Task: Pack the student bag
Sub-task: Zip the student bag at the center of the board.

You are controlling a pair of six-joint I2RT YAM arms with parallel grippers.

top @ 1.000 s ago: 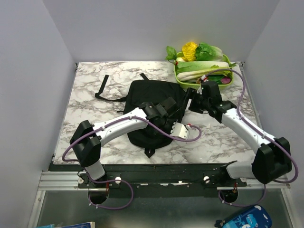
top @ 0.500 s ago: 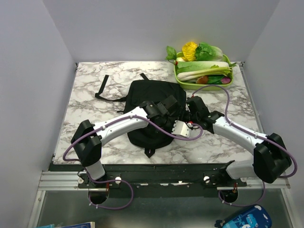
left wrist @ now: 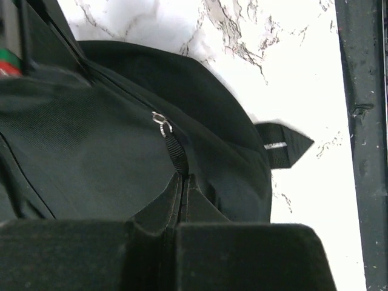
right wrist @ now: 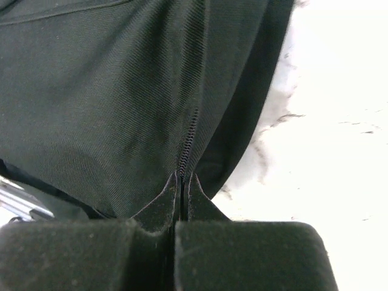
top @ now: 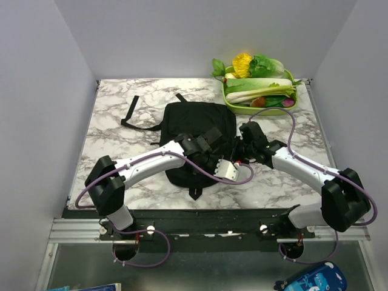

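One student bag [top: 197, 121] lies flat at mid-tabletop [top: 115, 145]. Two claws, both closed. The left claw [left wrist: 183, 185] pinches the single zipper pull [left wrist: 174, 145]. The right claw [right wrist: 181, 185] pinches bag fabric at the zipper seam [right wrist: 190, 130]. One green tray [top: 233, 102] of vegetables [top: 257, 85] sits at the far right corner.

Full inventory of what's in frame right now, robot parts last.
student bag: 1, black, middle of the table
table: 1, white-grey marble, under the bag and tray
tray: 1, green, table's far right corner
vegetables: several, green, white, yellow, piled in the tray
pouch: 1, blue patterned, below the table's near edge, right
left arm: 1, white and black, purple cable, over the bag's near side
right arm: 1, same colours, reaching to the bag's right side
left fingers: 2, black, shut on the zipper pull
right fingers: 2, black, shut on bag fabric along the zipper
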